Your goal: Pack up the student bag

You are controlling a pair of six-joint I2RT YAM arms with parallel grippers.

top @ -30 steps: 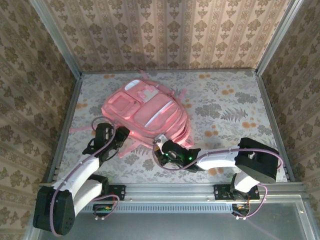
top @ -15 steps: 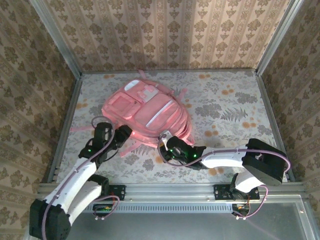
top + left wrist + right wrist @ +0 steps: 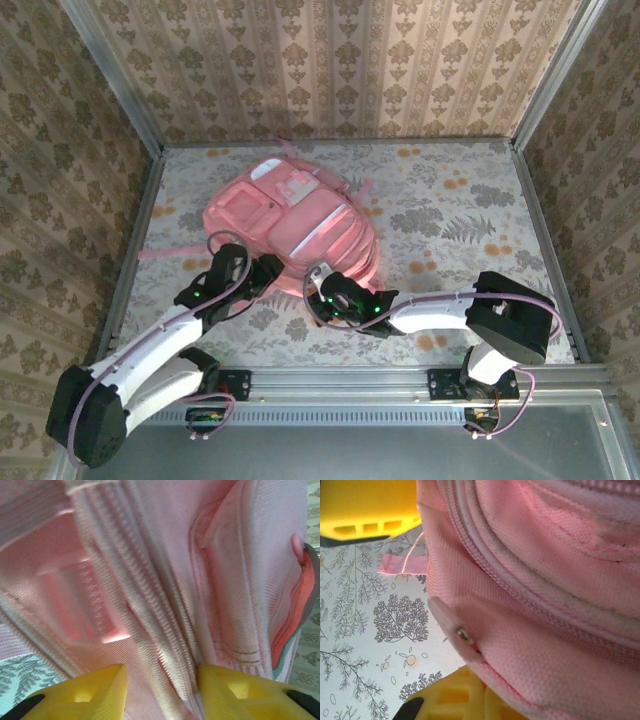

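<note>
The student bag (image 3: 290,222), a big soft pink backpack, lies flat left of the table's centre. My left gripper (image 3: 264,274) is at its near-left edge. In the left wrist view its yellow fingers (image 3: 87,692) stand apart, open, straddling a ridge of the bag's fabric and zip (image 3: 150,630). My right gripper (image 3: 324,292) is at the bag's near edge. In the right wrist view it (image 3: 440,597) is nearly shut, with the bag's pink corner (image 3: 530,605) and a pale zip pull (image 3: 451,626) between its yellow fingers (image 3: 465,697).
The table (image 3: 470,210) wears a floral cloth, with free room to the right of the bag. A pink strap (image 3: 160,255) trails off the bag's left side. Metal rails (image 3: 140,230) and patterned walls close in the table.
My left gripper has moved right and slightly up onto the bag's near-left edge. My right gripper has stayed at the bag's near edge.
</note>
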